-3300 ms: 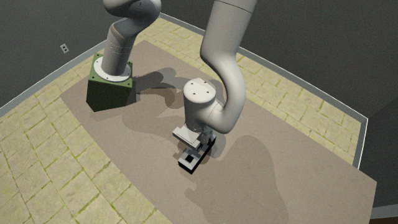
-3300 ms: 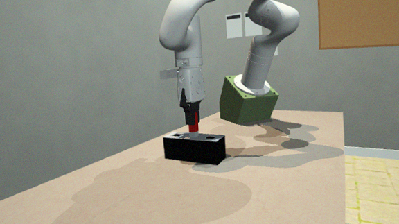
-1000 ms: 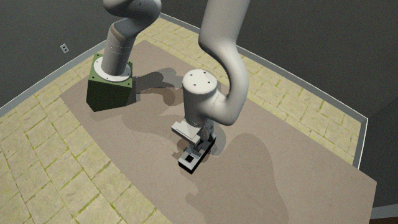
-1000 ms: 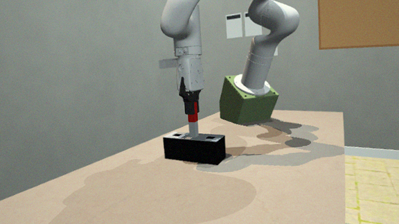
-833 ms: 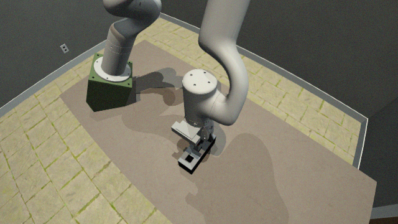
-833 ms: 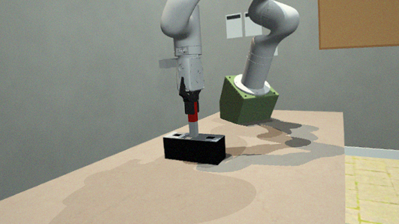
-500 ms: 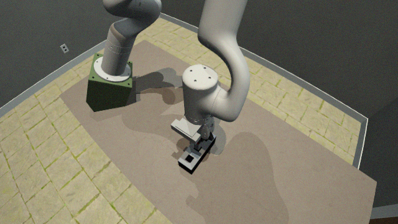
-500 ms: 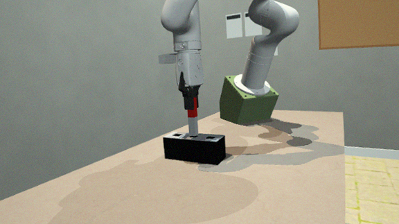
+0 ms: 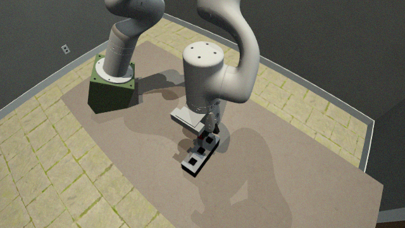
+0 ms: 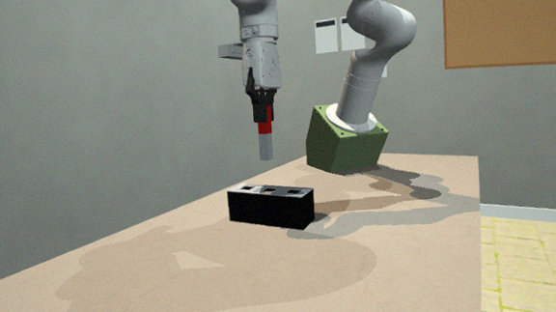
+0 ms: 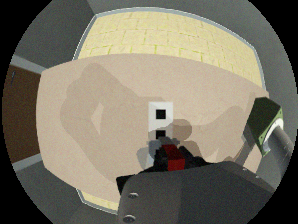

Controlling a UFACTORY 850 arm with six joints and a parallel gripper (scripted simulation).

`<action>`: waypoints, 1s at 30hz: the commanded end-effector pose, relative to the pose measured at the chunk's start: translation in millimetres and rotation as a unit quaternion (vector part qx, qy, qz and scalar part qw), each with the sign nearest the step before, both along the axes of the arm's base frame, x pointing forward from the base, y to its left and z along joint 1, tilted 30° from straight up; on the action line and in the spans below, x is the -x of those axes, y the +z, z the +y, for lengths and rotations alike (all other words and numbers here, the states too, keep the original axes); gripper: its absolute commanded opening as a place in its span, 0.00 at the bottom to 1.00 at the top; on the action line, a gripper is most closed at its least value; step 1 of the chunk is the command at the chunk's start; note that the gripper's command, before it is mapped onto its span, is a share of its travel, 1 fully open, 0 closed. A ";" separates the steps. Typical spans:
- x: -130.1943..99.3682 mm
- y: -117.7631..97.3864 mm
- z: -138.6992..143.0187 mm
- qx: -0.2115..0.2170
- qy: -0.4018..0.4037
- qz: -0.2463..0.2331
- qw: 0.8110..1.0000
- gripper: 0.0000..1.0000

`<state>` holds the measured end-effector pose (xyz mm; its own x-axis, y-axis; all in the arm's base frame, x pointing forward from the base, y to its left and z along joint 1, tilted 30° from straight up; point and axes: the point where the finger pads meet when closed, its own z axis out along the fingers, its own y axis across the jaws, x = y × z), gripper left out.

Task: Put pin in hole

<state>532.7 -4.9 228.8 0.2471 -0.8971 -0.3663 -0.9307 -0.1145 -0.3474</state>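
The pin [image 10: 266,146] [image 11: 176,164] is upright, red end up and grey end down, its lower end well above the block. My gripper [image 10: 263,112] is shut on its red part. The block [image 9: 207,159] [image 10: 272,210] [image 11: 154,108] stands on the table, black-sided with a light top. Its three square holes all show, empty, in the top view: one near end hole [image 9: 192,161], a middle hole [image 9: 200,150] and a far end hole [image 9: 209,139]. The wrist view shows two holes; the gripper and pin hide the rest of the block. Hole depths cannot be seen.
A second arm stands on a green base [image 9: 111,96] [image 10: 332,145] [image 11: 265,117] on the table [image 9: 316,177] [image 10: 411,274] [image 11: 60,150], to the right of the block in the wrist view. Arm shadows fall across the block and table.
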 end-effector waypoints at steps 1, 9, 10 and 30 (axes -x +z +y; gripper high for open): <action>10.0 29.8 -12.6 -0.001 0.002 0.006 1.000 0.00; 16.4 51.3 -23.6 -0.001 0.002 0.007 1.000 0.00; 16.4 51.3 -23.6 -0.001 0.002 0.007 1.000 0.00; 29.1 73.9 28.6 -0.001 0.002 0.007 1.000 0.00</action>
<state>509.4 -2.4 289.4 0.2477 -0.8929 -0.3761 -0.9348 -0.1184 -0.3348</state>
